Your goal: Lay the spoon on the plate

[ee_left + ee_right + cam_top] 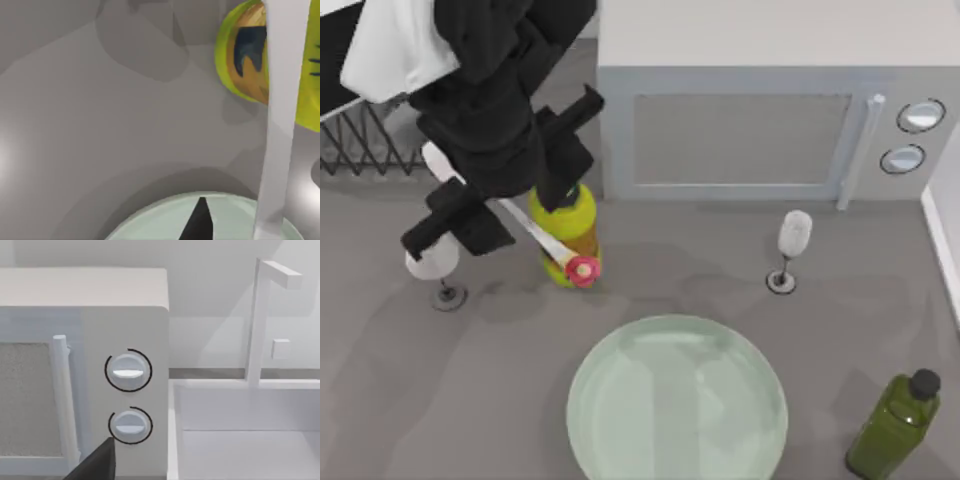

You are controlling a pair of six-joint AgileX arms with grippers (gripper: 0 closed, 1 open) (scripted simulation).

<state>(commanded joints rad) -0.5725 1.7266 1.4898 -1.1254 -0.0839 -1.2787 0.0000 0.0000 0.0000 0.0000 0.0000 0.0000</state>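
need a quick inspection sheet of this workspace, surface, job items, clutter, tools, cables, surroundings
surface: grey table, bare parts clean.
job's things: spoon held above the table, its red knob over the yellow bottle; plate at front centre with nothing on it.
clutter: two wine glasses, green bottle at front right.
grippers: left tool shut on the spoon near its bowl end, back left; right tool faces the microwave dials, fingers hard to judge.
cables: nothing seen.
surroundings: microwave at back, wire rack back left.

White spoon (pixel 525 228) aloft, tilted, beyond the empty pale green plate (pixel 676 402).
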